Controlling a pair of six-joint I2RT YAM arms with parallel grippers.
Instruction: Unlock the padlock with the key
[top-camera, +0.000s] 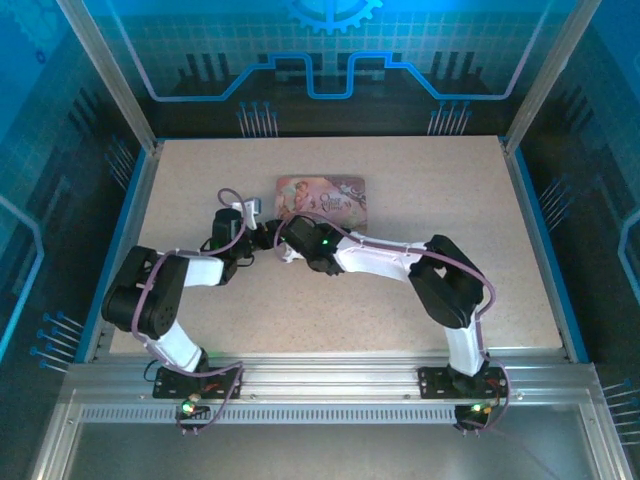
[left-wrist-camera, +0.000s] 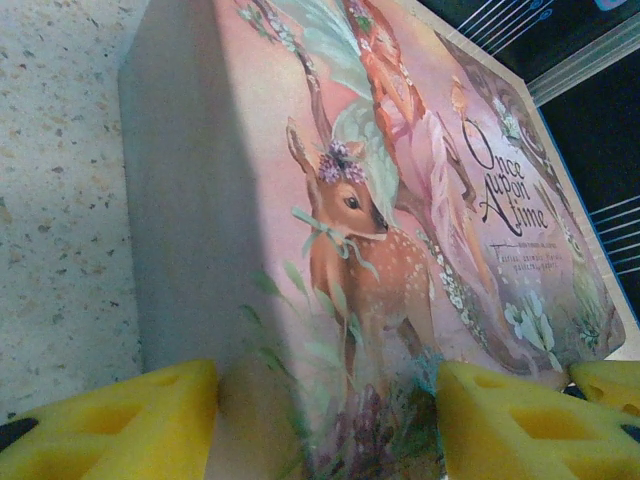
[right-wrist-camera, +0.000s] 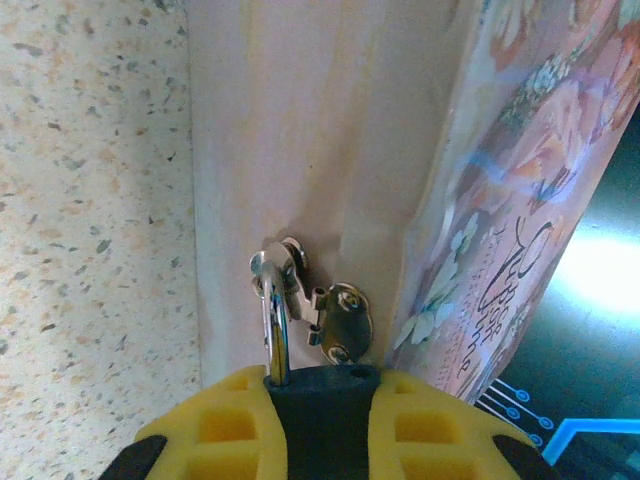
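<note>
The padlock's dark body (right-wrist-camera: 320, 420) is pinched between the yellow fingers (right-wrist-camera: 215, 425) of my right gripper (right-wrist-camera: 320, 385), which is shut on it. Its thin silvery shackle (right-wrist-camera: 276, 325) runs up through the metal hasp (right-wrist-camera: 338, 320) on the side wall of the pink illustrated tin (right-wrist-camera: 300, 150). My left gripper (left-wrist-camera: 328, 400) is open, and its yellow fingers (left-wrist-camera: 120, 420) stand wide apart over a corner of the tin (left-wrist-camera: 400, 230). In the top view both grippers, left (top-camera: 248, 210) and right (top-camera: 285, 243), meet at the tin's (top-camera: 322, 198) near-left end. The key is hidden.
The tin lies flat on the speckled table (top-camera: 430, 180), near the middle and toward the back. Blue-lit walls enclose the table on three sides. A further yellow finger tip (left-wrist-camera: 610, 385) pokes in at the right edge of the left wrist view.
</note>
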